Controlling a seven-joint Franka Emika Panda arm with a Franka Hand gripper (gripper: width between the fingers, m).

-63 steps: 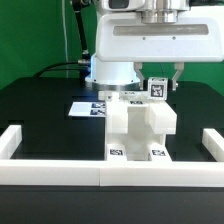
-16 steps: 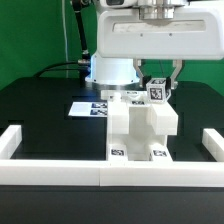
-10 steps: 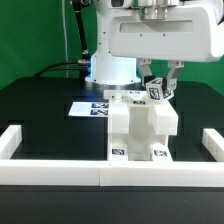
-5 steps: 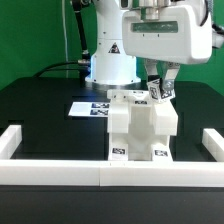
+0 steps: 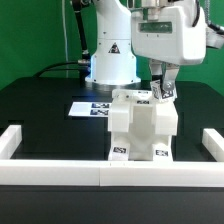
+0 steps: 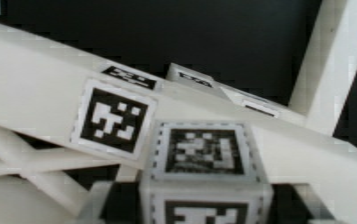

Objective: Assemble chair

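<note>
The chair (image 5: pixel 140 125), a blocky white stack with square tags on its front feet, stands on the black table (image 5: pixel 40 110) near the middle of the front edge. It is touching or just behind the front rail (image 5: pixel 60 172). That rail, with the left rail (image 5: pixel 14 140) and the right rail (image 5: pixel 212 142), forms a low open pen. The chair is the only loose thing inside it, well apart from both side rails. The gripper (image 5: pixel 162 88) hangs over the chair's top corner on the exterior view's right. Its two grey fingers are clenched on a small block (image 5: pixel 159 94), whose tagged face is tilted and which sits against the chair's upper surface. In the wrist view the same block fills the near foreground with tags on two faces, and long white chair parts carrying more tags run slantwise behind it. The marker board (image 5: pixel 90 108) lies flat on the table behind the chair, toward the exterior view's left, in front of the arm's base (image 5: pixel 110 62).
</note>
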